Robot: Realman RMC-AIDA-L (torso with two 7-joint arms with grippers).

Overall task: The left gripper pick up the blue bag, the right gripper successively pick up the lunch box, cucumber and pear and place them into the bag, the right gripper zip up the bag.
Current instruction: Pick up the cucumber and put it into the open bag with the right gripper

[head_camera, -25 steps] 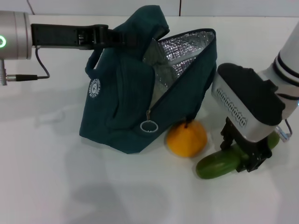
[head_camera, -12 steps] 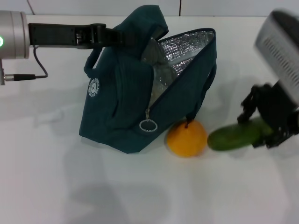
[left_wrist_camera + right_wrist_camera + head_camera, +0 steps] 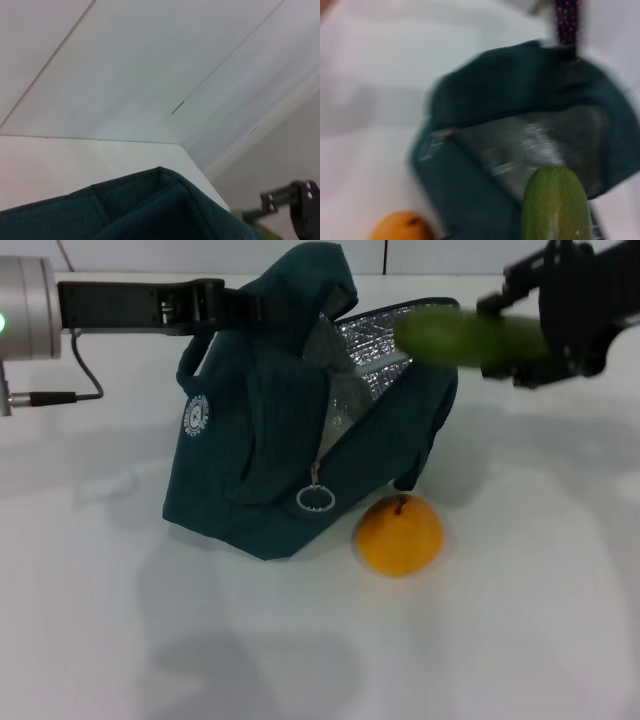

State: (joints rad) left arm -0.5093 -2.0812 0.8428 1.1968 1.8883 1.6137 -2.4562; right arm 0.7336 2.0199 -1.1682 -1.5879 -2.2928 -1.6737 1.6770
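Gripping the cucumber (image 3: 465, 337) near one end, the right gripper (image 3: 560, 315) hangs in the air at the upper right of the head view, its fingers clamped on the fruit so that the free end sticks out toward the robot's left, over the open mouth of the blue bag (image 3: 270, 470). The cucumber lies roughly level, clear of the table (image 3: 520, 620), with its tip above the silver foil lining (image 3: 365, 350) at the bag's raised rim; the right wrist view shows the same green tip (image 3: 555, 205) in front of the foil interior. The left gripper (image 3: 225, 305) reaches in from the left and is clenched on the bag's top near a handle, holding that side up so the opening gapes toward the right. The bag's base rests on the table, its ring zip pull (image 3: 314, 498) dangling at the front. The pear (image 3: 399, 534) sits on the table just beside the bag's front corner, well below the cucumber and apart from both grippers.
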